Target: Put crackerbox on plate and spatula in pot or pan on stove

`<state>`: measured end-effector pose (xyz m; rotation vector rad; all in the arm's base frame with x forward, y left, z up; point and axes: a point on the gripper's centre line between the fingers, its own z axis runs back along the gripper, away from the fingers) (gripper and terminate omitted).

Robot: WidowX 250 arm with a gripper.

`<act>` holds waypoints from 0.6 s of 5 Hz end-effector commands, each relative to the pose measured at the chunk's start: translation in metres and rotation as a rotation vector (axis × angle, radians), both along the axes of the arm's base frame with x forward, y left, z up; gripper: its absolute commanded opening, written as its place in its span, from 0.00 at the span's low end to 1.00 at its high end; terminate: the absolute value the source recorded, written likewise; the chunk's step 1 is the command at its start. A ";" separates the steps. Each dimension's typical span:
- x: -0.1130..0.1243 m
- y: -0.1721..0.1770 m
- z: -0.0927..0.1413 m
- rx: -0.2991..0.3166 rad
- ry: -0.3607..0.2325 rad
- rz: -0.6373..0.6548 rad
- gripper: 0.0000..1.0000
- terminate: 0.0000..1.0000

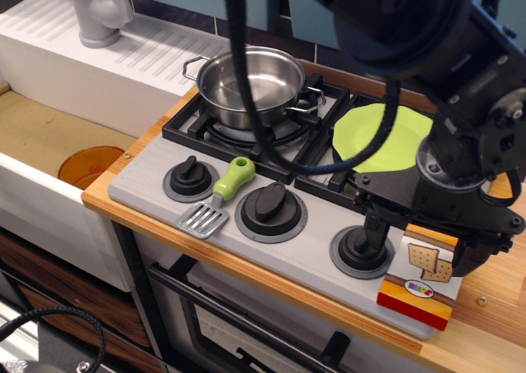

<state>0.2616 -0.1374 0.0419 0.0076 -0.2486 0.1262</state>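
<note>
The crackerbox (421, 277) lies flat at the front right corner of the grey stove (152, 172). My gripper (419, 246) hangs open just over the box's far end, one finger (375, 229) left of it near the right knob and the other (465, 256) to its right. The lime-green plate (380, 139) rests on the right burner behind the gripper, partly hidden by the arm. The spatula (219, 198) lies on the stove front between the left and middle knobs. The steel pot (246, 79) stands empty on the left burner.
Three black knobs (271, 204) line the stove front. An orange disc (89, 166) lies in the sink at left, with a grey faucet (99, 11) behind. A small bead (482, 301) sits on the wooden counter (493, 315) at right. Black cables cross above the pot.
</note>
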 end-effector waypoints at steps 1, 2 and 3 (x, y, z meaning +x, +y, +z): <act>0.006 -0.009 -0.007 -0.012 -0.042 0.015 1.00 0.00; 0.005 -0.013 -0.009 -0.006 -0.046 0.023 1.00 0.00; 0.005 -0.016 -0.009 -0.009 -0.041 0.027 1.00 0.00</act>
